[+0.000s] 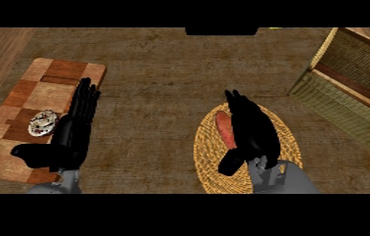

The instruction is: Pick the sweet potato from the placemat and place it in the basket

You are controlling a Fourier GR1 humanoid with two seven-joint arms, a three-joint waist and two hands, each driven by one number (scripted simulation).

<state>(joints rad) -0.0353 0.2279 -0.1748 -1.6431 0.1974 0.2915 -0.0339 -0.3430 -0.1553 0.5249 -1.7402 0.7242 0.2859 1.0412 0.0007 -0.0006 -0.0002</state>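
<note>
My right hand [249,132] lies over the woven placemat [209,166], fingers stretched straight and pointing away from me, not yet curled round anything. The sweet potato [225,127] lies on the mat just beside those fingers, on their left, long and narrow, running the same way as they do. I cannot tell whether the fingers touch it.

The risk I see is this: with the fingers alongside and straight, closing them could nudge the sweet potato sideways off the mat, or let it roll, since it is rounded and slim. The thumb sits low near my wrist, so a pinch may catch only the near end and leave the far end to tip as I lift.

The basket [339,90] stands to the right and further from me, at the edge of view, close to the mat. Its near wall stands up from the worktop, so I judge a low carry could strike that wall; the load has to clear the rim before it goes down. Between mat and basket the narrow strip of worktop [166,73] is bare.

My left hand [72,127] rests with fingers straight over the checkered board [43,83], next to a small round object [42,122], well away from the path.
</note>
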